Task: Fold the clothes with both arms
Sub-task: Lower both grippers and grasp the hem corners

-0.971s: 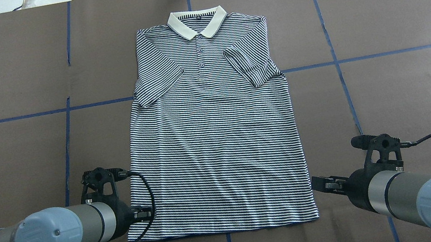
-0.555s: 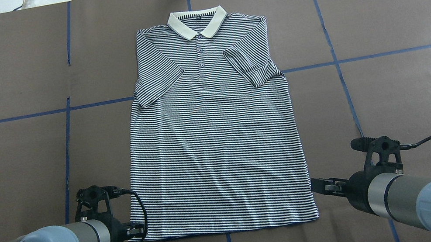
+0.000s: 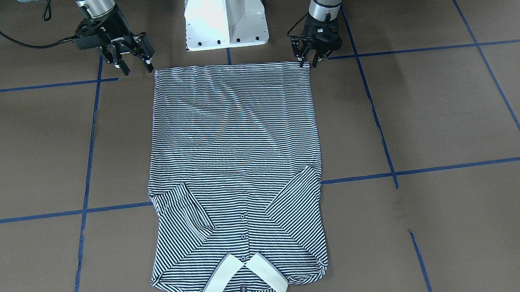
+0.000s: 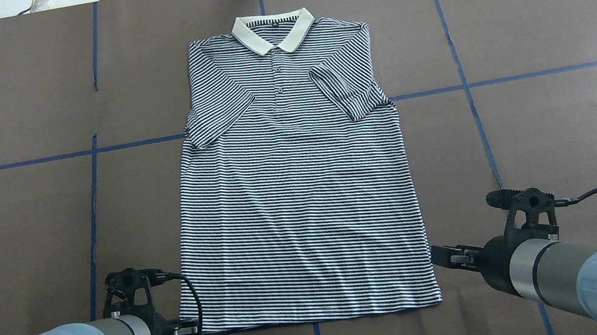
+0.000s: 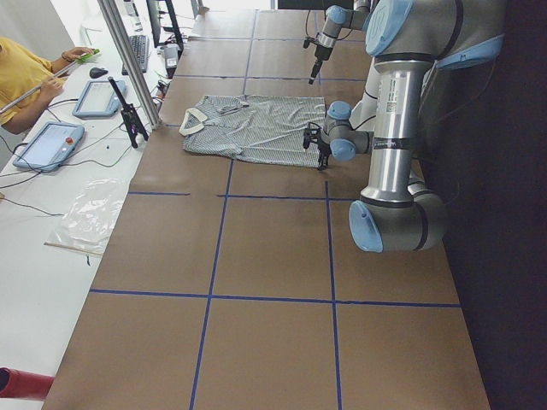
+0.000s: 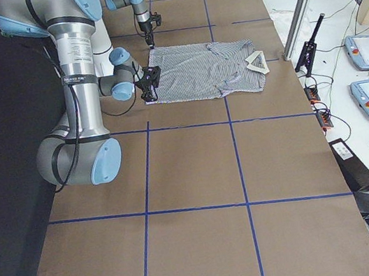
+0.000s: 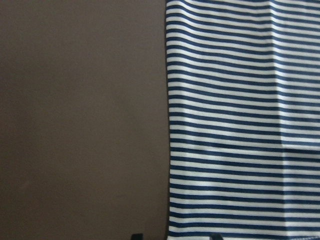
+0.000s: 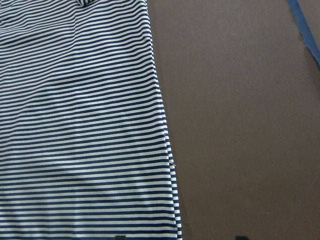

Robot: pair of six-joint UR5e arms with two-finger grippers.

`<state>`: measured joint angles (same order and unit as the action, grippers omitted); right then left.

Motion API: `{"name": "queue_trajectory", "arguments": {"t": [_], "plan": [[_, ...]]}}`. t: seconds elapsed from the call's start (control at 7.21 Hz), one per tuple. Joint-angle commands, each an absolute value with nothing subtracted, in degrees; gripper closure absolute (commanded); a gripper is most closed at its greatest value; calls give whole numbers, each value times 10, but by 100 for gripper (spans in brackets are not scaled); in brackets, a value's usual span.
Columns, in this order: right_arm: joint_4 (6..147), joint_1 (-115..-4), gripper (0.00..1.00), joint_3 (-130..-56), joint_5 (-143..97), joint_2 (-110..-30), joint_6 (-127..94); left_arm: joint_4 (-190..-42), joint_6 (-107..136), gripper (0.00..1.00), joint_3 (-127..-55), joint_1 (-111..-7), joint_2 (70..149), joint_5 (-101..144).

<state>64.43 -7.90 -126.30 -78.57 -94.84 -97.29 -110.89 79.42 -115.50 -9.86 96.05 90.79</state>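
Front-facing view: left gripper [image 3: 309,61] and right gripper [image 3: 134,67], both with fingers apart, at the hem of the polo shirt [image 3: 233,134].
Each gripper is at one hem corner. Polo shirt lies flat on the brown table [image 3: 450,115], sleeves [image 3: 186,213] folded inward, cream collar [image 3: 244,291] at its far end from both grippers.

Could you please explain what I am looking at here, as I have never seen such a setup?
The machine is a two-armed robot at a brown table, with a white base. One camera looks down from behind the robot, one faces it, two watch from the table's ends, and one sits on each wrist. A striped shirt lies flat, sleeves folded in, collar away from the robot. The left gripper and the right gripper are open, each at a bottom corner of the shirt. Nothing is held.
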Motion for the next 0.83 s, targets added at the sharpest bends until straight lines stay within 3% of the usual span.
{"name": "queue_trajectory", "arguments": {"t": [0.0, 0.14, 0.28, 0.42, 0.56, 0.69], "plan": [[644, -79, 21, -1263, -786, -949, -973, -1109, 802, 59, -1155, -91, 962, 908], [644, -79, 21, -1263, -786, -949, -973, -1109, 802, 59, -1155, -90, 961, 908], [644, -79, 21, -1263, -786, -949, -973, -1109, 803, 82, -1155, -89, 962, 908], [644, -79, 21, -1263, -786, -949, -973, -1109, 803, 93, -1155, -89, 965, 910], [644, -79, 21, -1263, -785, -948, -973, -1109, 804, 100, -1155, -89, 966, 909], [644, -79, 21, -1263, -785, -948, -973, -1109, 803, 100, -1155, -90, 967, 909]]}}
